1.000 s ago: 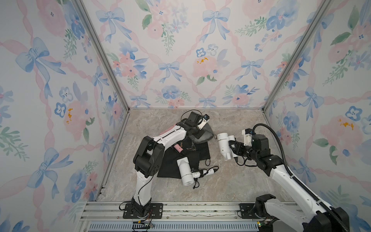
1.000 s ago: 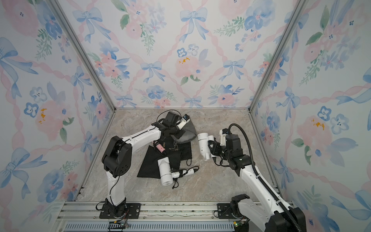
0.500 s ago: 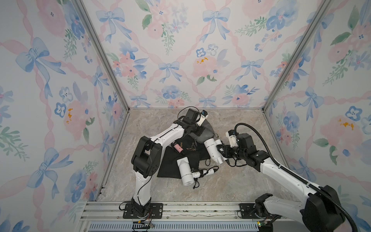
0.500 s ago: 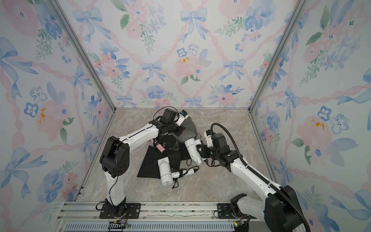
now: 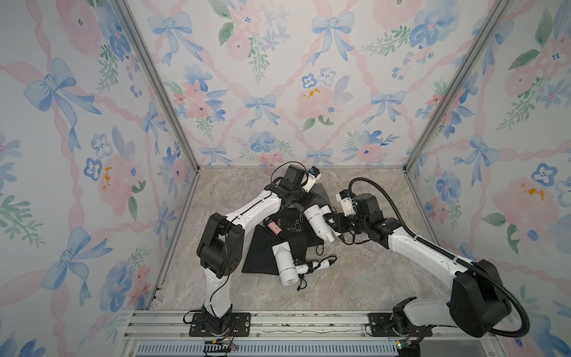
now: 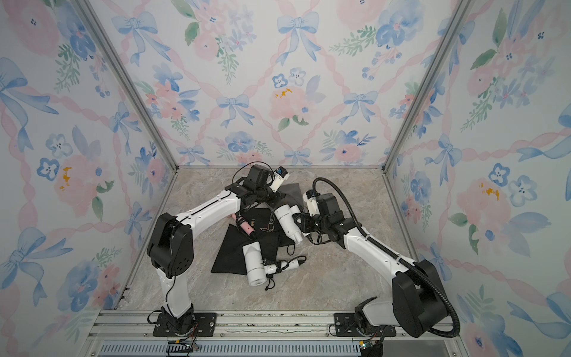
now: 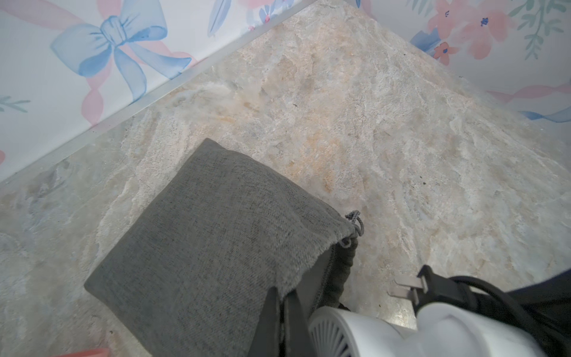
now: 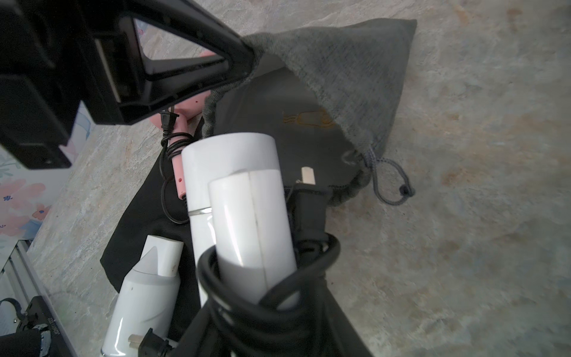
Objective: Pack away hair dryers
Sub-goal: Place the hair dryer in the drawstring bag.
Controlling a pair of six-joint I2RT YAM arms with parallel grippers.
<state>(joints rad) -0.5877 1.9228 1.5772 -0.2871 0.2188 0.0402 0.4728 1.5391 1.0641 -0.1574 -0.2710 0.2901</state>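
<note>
My left gripper point(image 8: 245, 60) is clamped tight on the upper rim of the grey pouch point(image 8: 355, 77), lifting it so the mouth gapes toward the right arm. The right gripper point(image 5: 333, 221) is part-closed around a white dryer point(image 5: 316, 220), holding it where the cord point(image 8: 265, 309) wraps the handle point(image 8: 250, 222).

The pouch sits by the middle of the table's point(image 5: 355, 278) far edge. The dryer hangs just on its near side, long axis aimed at the mouth, grille point(image 7: 336, 332) end leading. So the push runs along that axis, away from the right gripper, the only one placed to make it.

The right wrist view shows the opening and the loose drawstring point(image 8: 389, 182) (a snag risk). The left wrist view shows the grille right beside the pinched rim, though I can't tell whether it has crossed it.

In both top views a second white dryer point(image 5: 285, 262) and a pink dryer point(image 5: 274, 228) lie on a black pouch point(image 5: 262, 252) mid-table.
</note>
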